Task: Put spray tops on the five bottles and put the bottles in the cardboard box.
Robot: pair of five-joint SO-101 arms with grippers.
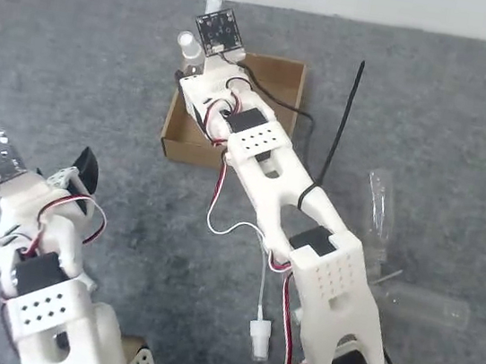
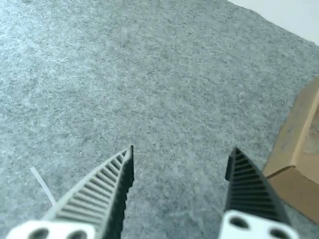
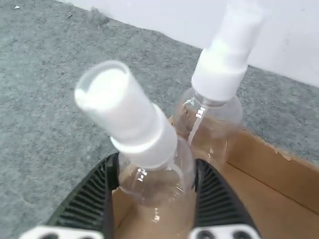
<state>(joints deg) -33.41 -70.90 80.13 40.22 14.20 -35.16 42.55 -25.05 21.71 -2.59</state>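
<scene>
While right jaws clasp 1 bottle (image 3: 152,181), it seemingly overhangs the box (image 3: 279,172).

Box (image 1: 183,145) far-left corner blocked: gripped bottle (image 3: 149,174) clamped in right gripper (image 3: 155,167), second bottle (image 3: 209,119) just behind. Right arm (image 1: 271,177) spans box mouth. Carpet (image 2: 149,74) left of box: free passage under left gripper (image 2: 182,151), jaws spread. Right of box: black cable (image 1: 346,115), loose bottles (image 1: 379,210).

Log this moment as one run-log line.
right gripper: shut on capped bottle over cardboard box | second capped bottle: in box | left gripper: open above mat | two uncapped bottles, one spray top: lying on mat
</scene>
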